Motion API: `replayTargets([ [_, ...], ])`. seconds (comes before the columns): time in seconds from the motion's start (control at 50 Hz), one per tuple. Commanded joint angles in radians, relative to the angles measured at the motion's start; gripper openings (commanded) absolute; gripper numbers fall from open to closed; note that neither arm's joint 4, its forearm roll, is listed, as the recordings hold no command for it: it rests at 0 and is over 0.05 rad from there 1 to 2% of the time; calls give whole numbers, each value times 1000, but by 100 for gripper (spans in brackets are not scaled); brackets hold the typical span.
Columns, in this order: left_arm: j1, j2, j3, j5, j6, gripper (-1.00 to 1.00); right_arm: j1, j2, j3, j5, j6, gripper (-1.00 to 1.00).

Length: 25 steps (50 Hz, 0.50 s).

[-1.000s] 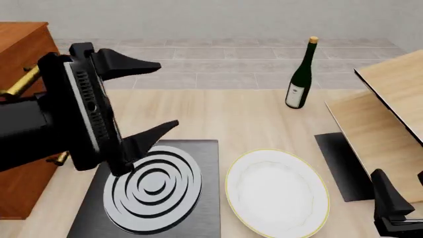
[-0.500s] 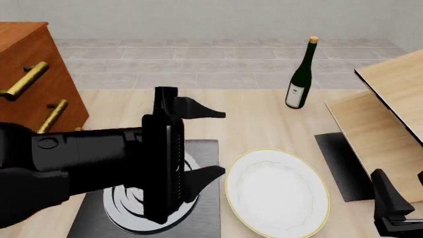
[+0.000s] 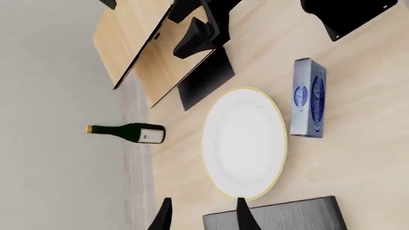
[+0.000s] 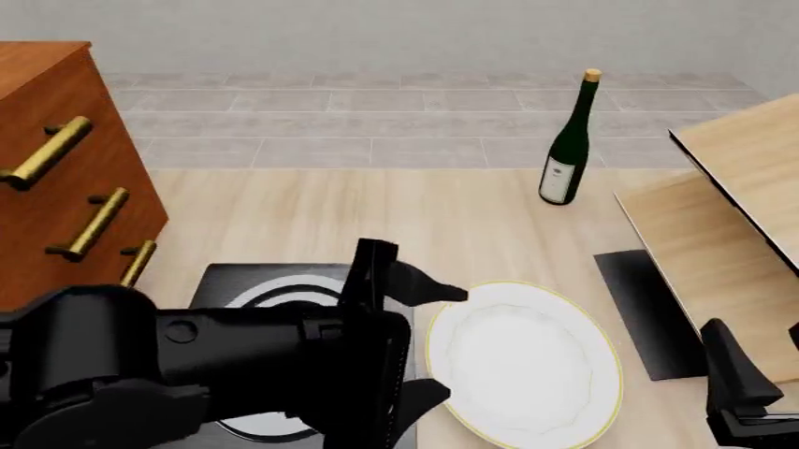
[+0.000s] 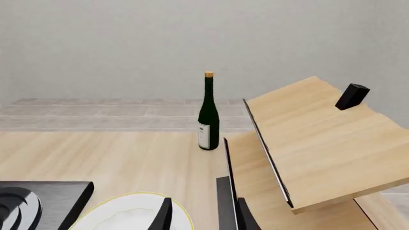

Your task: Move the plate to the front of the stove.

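Observation:
The white plate (image 4: 530,365) with its thin yellow rim lies flat on the table, just right of the stove (image 4: 243,279). My left arm covers most of the stove. My left gripper (image 4: 456,340) is open at the plate's left rim, one fingertip (image 4: 450,293) at the far side and one nearer me. The left wrist view shows the plate (image 3: 244,143) just beyond the gripper (image 3: 203,218), beside the stove's corner (image 3: 281,218). My right gripper (image 4: 736,398) sits at the bottom right corner. The right wrist view shows this gripper (image 5: 203,215) open and empty, near the plate (image 5: 128,215).
A dark wine bottle (image 4: 568,140) stands at the back right. Tilted wooden boards (image 4: 736,206) and a plain black mat (image 4: 643,313) are on the right. A brown drawer cabinet (image 4: 56,178) stands at the left. A blue box (image 3: 309,98) lies by the plate's near side.
My left arm has swung down and to the right, from above the stove's left side to the plate's left rim, still open. The plate and right arm have not moved.

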Motion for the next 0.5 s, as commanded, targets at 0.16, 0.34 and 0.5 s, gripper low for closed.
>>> replayTargets([
  [0.16, -51, 79, 25, -49, 14, 100, 0, 0, 0, 0, 0, 100],
  [0.34, -57, 117, 55, -90, 23, 100, 0, 0, 0, 0, 0, 100],
  [0.5, -66, 137, 57, -103, 23, 100, -1, 0, 0, 0, 0, 100],
])
